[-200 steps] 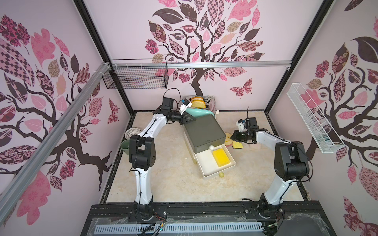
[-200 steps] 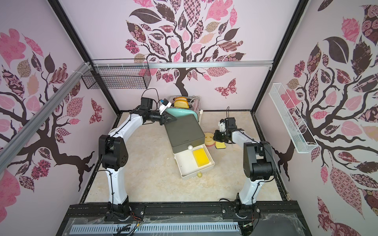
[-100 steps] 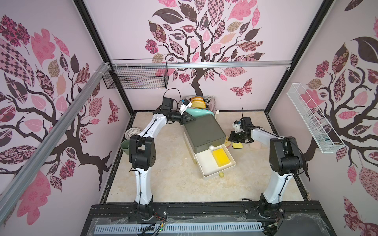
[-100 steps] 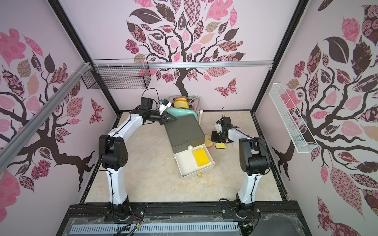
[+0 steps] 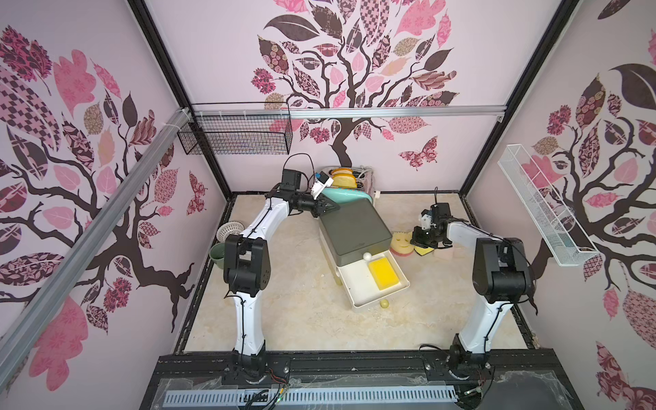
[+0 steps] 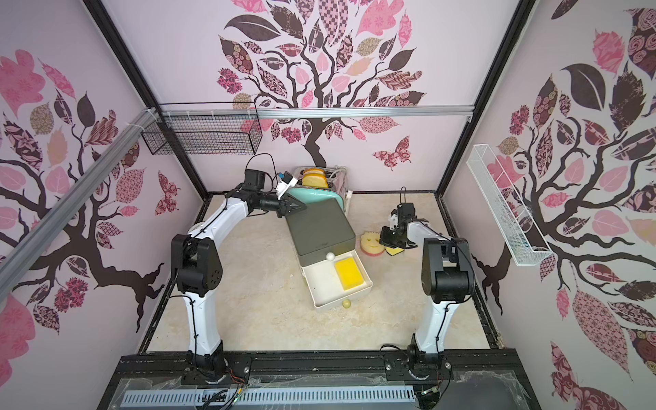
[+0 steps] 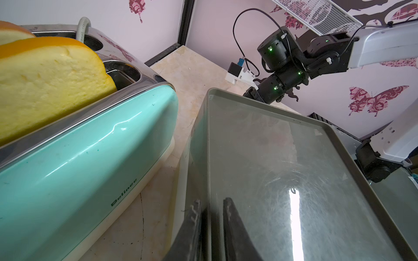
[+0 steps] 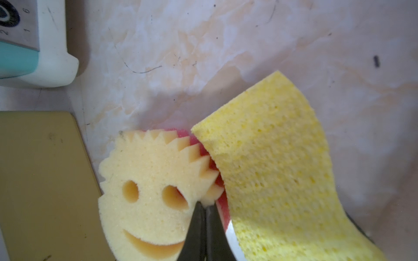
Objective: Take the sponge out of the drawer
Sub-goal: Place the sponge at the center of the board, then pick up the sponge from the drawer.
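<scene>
Both top views look steeply down from high above the front rail (image 5: pixel 355 365), taking in the whole worktop (image 5: pixel 284 312) and the papered walls (image 5: pixel 443 149). The pair share almost the same scene, shifted slightly sideways. The left wrist camera rides low and close behind the left pincer (image 7: pixel 212 200), facing across the drawer unit (image 7: pixel 282 169), beside the toaster (image 7: pixel 79 146), toward the right arm (image 7: pixel 380 43). The right wrist camera stares straight down past the right pincer (image 8: pixel 204 203), very near the smiley sponge (image 8: pixel 147 192). Toaster and drawer unit edge its frame too.
</scene>
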